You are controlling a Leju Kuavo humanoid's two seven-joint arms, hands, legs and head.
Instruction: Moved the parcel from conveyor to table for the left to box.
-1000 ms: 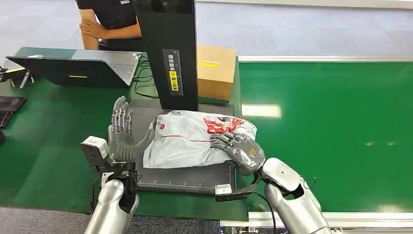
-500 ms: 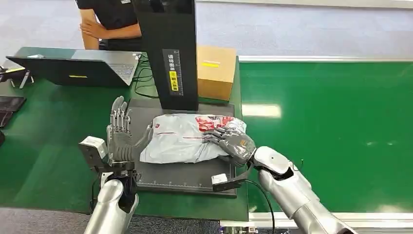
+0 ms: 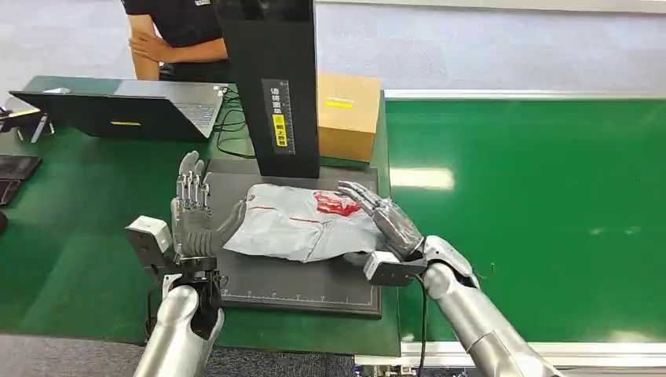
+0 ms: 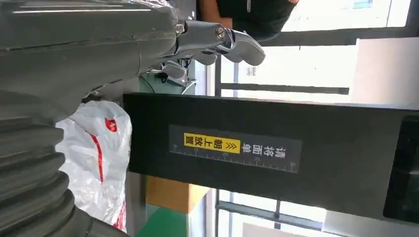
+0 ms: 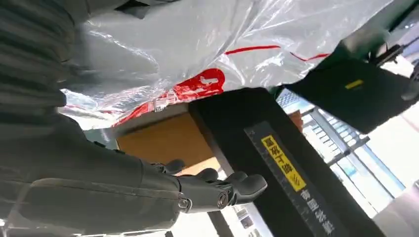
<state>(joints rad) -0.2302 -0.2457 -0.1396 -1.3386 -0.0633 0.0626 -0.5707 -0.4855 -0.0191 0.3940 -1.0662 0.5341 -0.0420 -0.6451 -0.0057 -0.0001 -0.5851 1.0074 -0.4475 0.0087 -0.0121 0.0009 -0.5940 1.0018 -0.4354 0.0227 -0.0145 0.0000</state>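
— Where is the parcel (image 3: 302, 224) sitting right now?

— It's lying flat on the dark platform (image 3: 314, 287) on the table (image 3: 71, 236), right in front of the black column (image 3: 271, 86) with the yellow label. It's a grey plastic bag with red printing on top.

— Is the right robot hand (image 3: 385, 220) gripping it?

— No, it's standing at the parcel's right edge with its fingers stretched out straight and apart, holding nothing. The right wrist view is showing the plastic close against the palm side, but I can't tell whether it's actually touching.

— And the left robot hand (image 3: 192, 216)?

— It's standing upright at the parcel's left end, fingers extended and spread, palm turned toward the bag. The thumb is lying just at the bag's edge; nothing is being gripped.

— What else is sitting around?

— A cardboard box (image 3: 348, 114) is standing behind the column, a laptop (image 3: 133, 106) is lying open at the far left of the table, and a person (image 3: 177, 35) is sitting behind it. The green conveyor (image 3: 534, 204) is stretching away on the right.
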